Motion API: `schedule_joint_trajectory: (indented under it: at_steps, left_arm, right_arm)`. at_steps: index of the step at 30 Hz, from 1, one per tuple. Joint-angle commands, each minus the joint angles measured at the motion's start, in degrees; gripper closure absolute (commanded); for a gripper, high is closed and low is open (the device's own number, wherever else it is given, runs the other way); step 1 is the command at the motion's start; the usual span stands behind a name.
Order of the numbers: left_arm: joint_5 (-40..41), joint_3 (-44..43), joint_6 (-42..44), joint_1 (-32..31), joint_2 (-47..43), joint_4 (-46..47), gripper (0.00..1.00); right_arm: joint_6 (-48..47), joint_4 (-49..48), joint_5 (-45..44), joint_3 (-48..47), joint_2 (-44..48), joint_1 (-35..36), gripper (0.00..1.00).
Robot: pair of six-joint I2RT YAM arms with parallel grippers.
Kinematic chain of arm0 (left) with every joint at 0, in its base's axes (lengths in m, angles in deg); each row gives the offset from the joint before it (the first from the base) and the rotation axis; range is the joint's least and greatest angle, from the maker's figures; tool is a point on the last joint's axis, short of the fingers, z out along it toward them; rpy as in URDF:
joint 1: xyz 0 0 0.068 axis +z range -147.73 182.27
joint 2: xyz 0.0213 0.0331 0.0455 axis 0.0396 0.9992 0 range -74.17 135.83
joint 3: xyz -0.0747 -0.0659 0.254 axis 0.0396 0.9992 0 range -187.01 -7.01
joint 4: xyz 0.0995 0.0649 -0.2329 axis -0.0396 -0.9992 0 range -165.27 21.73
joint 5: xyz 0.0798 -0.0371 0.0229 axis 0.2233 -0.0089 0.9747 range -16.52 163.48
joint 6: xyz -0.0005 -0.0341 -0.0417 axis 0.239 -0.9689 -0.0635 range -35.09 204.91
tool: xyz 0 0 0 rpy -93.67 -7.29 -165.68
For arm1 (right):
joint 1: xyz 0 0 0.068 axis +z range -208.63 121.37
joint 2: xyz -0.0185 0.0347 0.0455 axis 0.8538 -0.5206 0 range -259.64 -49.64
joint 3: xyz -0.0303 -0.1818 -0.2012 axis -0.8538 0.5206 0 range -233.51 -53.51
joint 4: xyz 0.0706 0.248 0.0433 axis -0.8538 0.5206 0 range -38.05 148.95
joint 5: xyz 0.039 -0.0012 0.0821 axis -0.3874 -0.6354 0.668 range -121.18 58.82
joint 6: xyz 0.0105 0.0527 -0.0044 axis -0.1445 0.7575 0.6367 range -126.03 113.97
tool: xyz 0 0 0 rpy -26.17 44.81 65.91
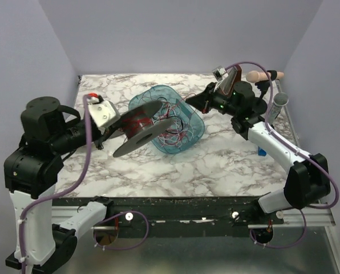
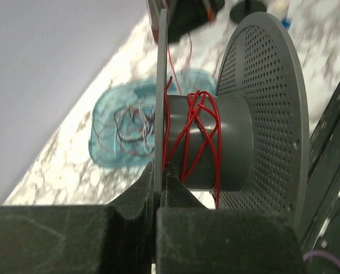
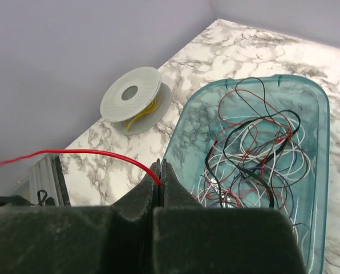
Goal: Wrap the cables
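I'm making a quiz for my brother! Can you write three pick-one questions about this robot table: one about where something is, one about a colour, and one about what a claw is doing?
1. Where do the loose cables lie?
A in the teal bin; B on a chair; C in a bag.
2. What colour is the wire wound on the grey spool?
A green; B red; C blue.
3. What is the right gripper doing?
A gaping wide open; B holding a spoon; C pinching a red wire.

Answers:
1 A, the tangle sits inside the bin's walls.
2 B, red turns cross the spool's core.
3 C, its jaws meet on the wire's end.
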Motion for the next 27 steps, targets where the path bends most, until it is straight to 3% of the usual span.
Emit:
schedule_joint_trajectory:
  at_steps: [1,9,14,18,22,27]
  left_arm:
    - [4.42,9.18,14.71,0.08,-1.86,-3.95,1.00]
    - [18.40,20.53,19.03,-1.32,-2.31,3.69,1.00]
    - [22.97,21.41,12.54,-6.06,-0.20,8.18,1.00]
    - [34.38,24.74,9.89,-8.53,1.73,14.15,1.00]
    - [43.98,25.03,5.42,-8.53,4.89,20.39,1.00]
    - [45.14,20.20,-2.49,-8.53,9.81,24.96,1.00]
  right_arm:
    - [-9.53,15.76,4.75,-7.09,2.77,0.20,0.99]
    - [-6.28,20.69,8.19,-15.88,5.94,2.48,0.99]
    - [-6.19,26.03,8.19,-25.00,2.09,11.87,0.99]
    - [-4.88,34.21,6.18,-36.61,-2.84,17.24,0.99]
    - [2.06,31.06,6.60,-41.98,-6.79,22.08,0.99]
    - [9.26,30.36,7.49,-50.77,-12.86,27.00,0.99]
